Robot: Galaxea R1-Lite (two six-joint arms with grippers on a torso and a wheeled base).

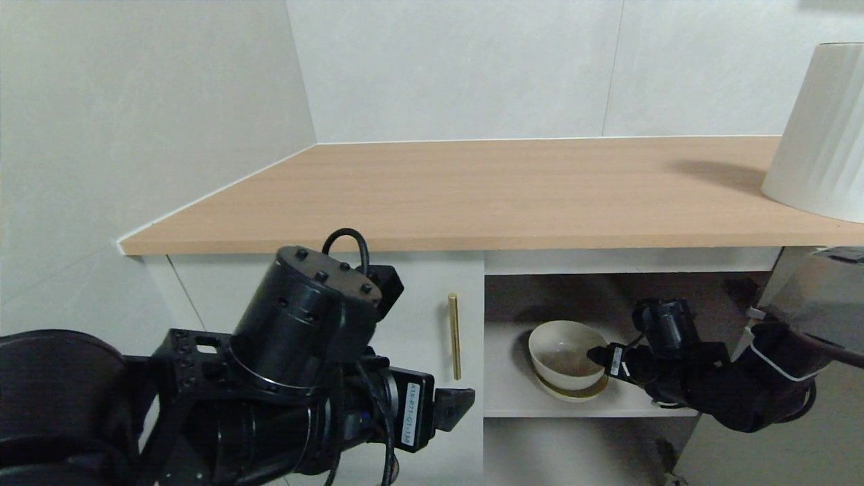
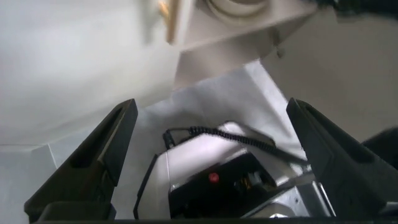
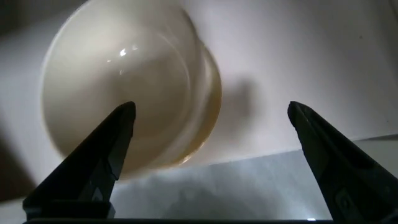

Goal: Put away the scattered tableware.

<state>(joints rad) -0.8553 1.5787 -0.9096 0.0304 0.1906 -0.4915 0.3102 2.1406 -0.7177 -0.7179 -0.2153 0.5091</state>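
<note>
A cream bowl [image 1: 565, 354] sits tilted in a second, shallower cream dish [image 1: 574, 393] on the shelf [image 1: 513, 398] of the open cabinet under the counter. My right gripper [image 1: 599, 354] is inside the cabinet, right beside the bowl's rim. In the right wrist view the right gripper [image 3: 210, 111] is open, with the bowl [image 3: 118, 93] ahead of it and nothing between the fingers. My left gripper [image 1: 455, 407] hangs low in front of the closed cabinet door [image 1: 418, 304]; in the left wrist view the left gripper [image 2: 211, 107] is open and empty.
A brass handle [image 1: 454, 335] runs down the closed door's edge. The wooden countertop [image 1: 472, 196] carries a white lampshade [image 1: 820, 128] at the far right. The opened cabinet door [image 1: 820, 297] stands just right of my right arm. Walls close the left and back.
</note>
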